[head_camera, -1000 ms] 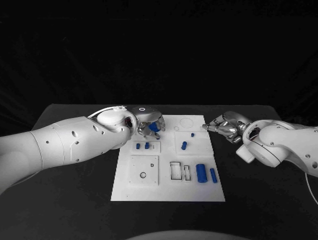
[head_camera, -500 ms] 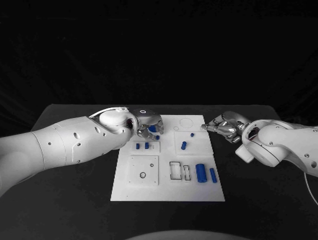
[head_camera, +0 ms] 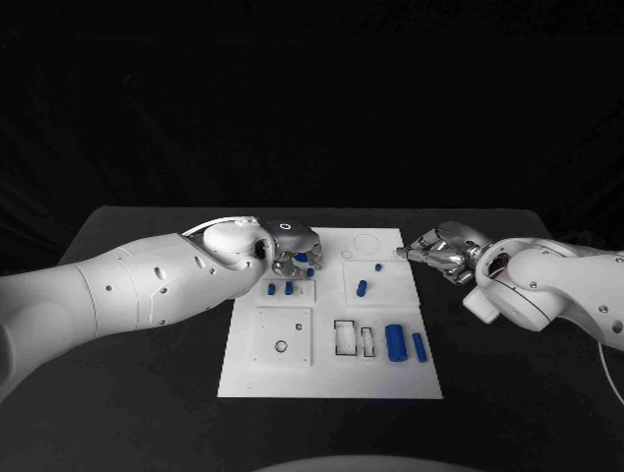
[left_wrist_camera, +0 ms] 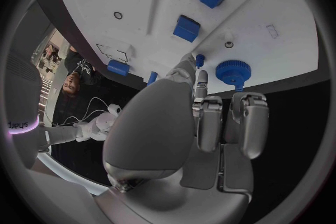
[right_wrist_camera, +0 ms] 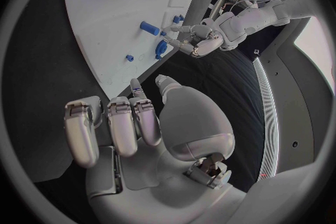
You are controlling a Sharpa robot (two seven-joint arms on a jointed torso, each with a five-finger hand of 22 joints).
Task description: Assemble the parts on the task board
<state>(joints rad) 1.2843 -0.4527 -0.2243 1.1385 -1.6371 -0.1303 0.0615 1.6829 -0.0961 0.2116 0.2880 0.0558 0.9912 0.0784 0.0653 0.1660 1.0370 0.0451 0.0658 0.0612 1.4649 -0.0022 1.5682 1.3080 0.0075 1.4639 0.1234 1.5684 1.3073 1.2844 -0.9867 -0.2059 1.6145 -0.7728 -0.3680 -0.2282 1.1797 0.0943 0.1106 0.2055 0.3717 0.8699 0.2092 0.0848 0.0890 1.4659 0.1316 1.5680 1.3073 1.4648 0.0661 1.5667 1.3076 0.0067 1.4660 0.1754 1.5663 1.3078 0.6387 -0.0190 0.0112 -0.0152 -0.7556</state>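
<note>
Your left silver hand (head_camera: 292, 246) hovers over the far-left corner of the white task board (head_camera: 333, 369), fingertips at a small blue peg (left_wrist_camera: 199, 60) beside the blue toothed gear (left_wrist_camera: 233, 72). A tilted peg could jam or drop (thin grip). Your right silver hand (head_camera: 443, 244) idles above the black bench, fingers loosely apart, empty.

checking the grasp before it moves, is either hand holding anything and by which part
The left hand holds nothing yet; its fingertips are at a small blue peg, beside the blue gear. The right hand holds nothing.
</note>
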